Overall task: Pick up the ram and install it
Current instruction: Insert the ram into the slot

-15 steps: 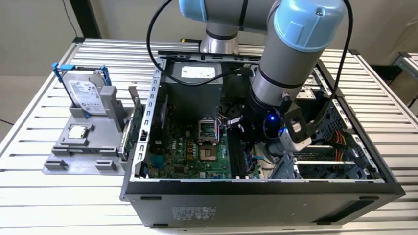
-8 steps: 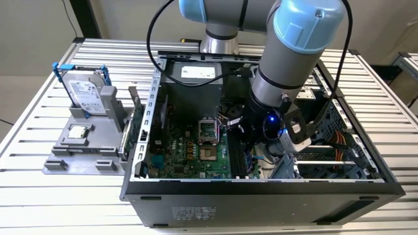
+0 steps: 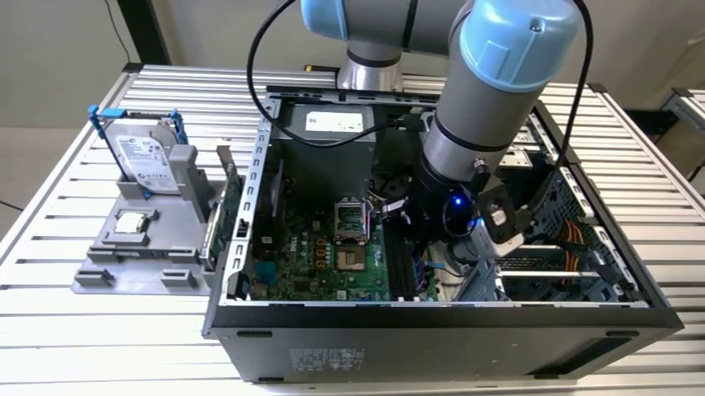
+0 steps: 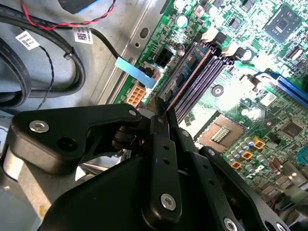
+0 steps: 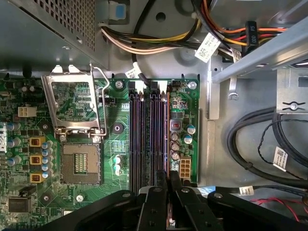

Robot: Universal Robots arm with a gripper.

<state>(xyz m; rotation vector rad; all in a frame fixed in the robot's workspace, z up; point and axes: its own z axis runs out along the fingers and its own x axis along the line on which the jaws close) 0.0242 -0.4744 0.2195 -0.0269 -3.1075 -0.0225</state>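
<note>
- Ram (image 4: 185,79) sits edge-on between my fingers, a thin strip with a coppery edge running away from my claw (image 4: 163,115) down the line of the memory slots (image 5: 150,139); I pinch it near its middle so its long edge stays free to meet a slot.
- Claw is pressed together on that stick, the two black fingers (image 5: 155,202) nearly meeting, which I judge is what keeps so thin a board upright and not leaning.
- Just beyond my fingertips, the stick lies over the outermost slot, beside the small white connector (image 5: 183,168). I cannot tell whether it is seated or only resting on top.
- Farther along the green motherboard (image 5: 118,144), the CPU socket (image 5: 79,163) stands empty with its metal frame (image 5: 74,103) swung up, well apart from my work.
- In the exterior view, my arm (image 3: 484,107) reaches down into the open computer case (image 3: 441,330), which lies on its side so the board faces up to me.
- Outside the case, toward the exterior view's left, a grey holder (image 3: 138,256) carries a hard drive (image 3: 149,161) upright.
</note>
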